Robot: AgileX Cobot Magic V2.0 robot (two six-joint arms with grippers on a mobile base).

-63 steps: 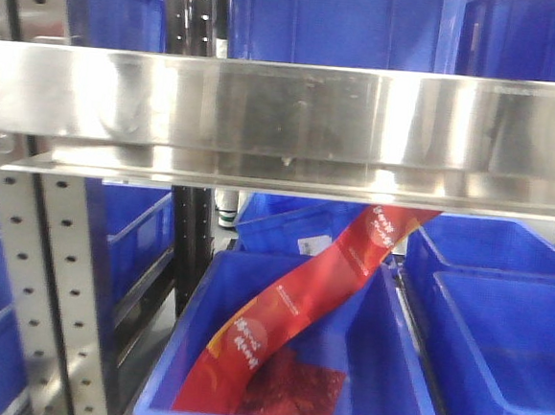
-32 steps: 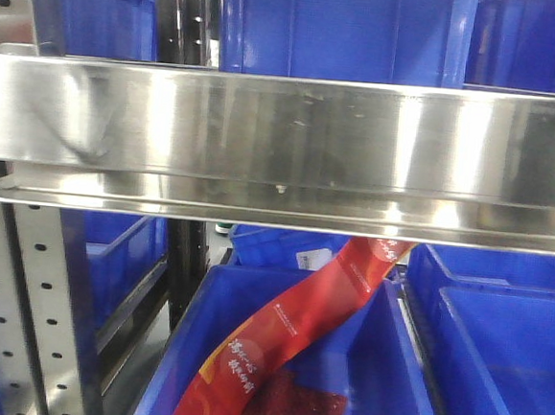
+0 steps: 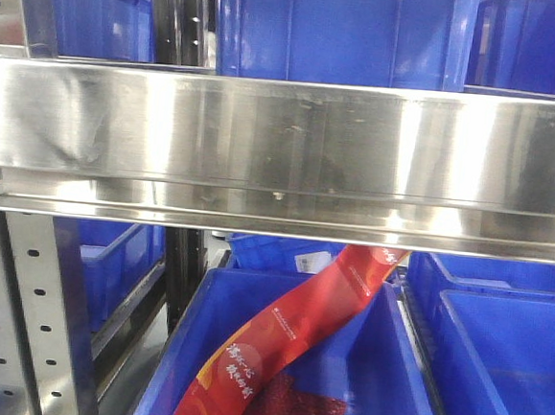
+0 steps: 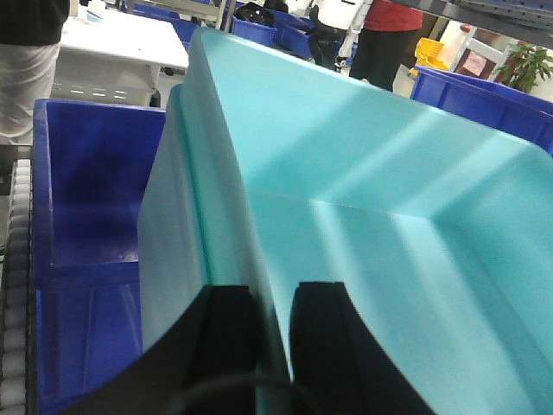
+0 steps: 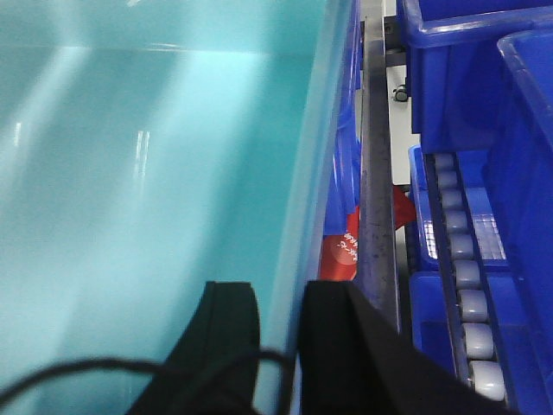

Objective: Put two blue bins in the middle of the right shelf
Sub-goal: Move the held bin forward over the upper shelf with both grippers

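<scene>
Left gripper (image 4: 275, 333) pinching a teal bin's (image 4: 363, 173) rim, right gripper (image 5: 281, 333) clamped on its opposite wall, stainless shelf rail (image 3: 282, 150) across front view, blue bin (image 3: 380, 369) at 6 o'clock below

Bright overhead glare on steel rail (image 3: 283, 136)

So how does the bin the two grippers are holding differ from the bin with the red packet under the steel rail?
The held bin looks pale teal; the lower bin is deep blue. The held bin's inside looks empty, while the lower one holds a long red packet. The held one is pinched by its walls by the left gripper and right gripper. Both are plastic.
</scene>
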